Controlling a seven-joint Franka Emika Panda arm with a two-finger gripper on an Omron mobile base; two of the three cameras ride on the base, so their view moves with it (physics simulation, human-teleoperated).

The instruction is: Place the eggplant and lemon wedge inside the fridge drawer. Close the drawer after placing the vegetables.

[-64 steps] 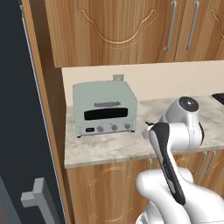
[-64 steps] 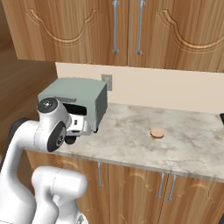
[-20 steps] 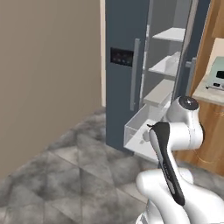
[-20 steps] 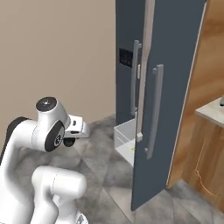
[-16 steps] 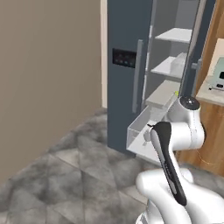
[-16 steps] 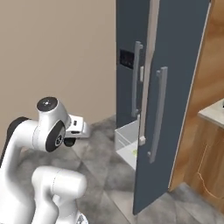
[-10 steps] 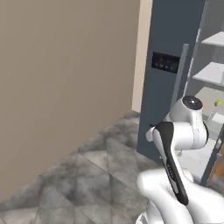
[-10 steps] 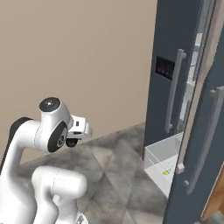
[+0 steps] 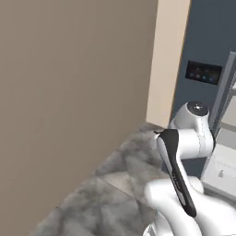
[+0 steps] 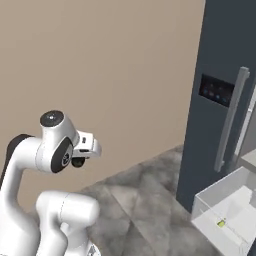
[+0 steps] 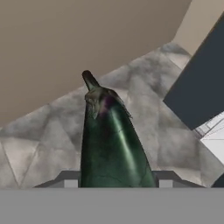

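Tool grasping eggplant, fridge drawer pulled out.
Hand view: tool [image 11: 114,183] clenched on the eggplant [image 11: 111,144], dark glossy body between the fingers, stem end pointing away over the grey floor [image 11: 43,144]. Right base view: fridge drawer [image 10: 226,212] stands open at the foot of the dark fridge [image 10: 225,60], a small yellow-green lemon wedge [image 10: 220,223] lying inside it. Arm [image 10: 55,145] is well apart from the drawer, near the tan wall [image 10: 100,75].
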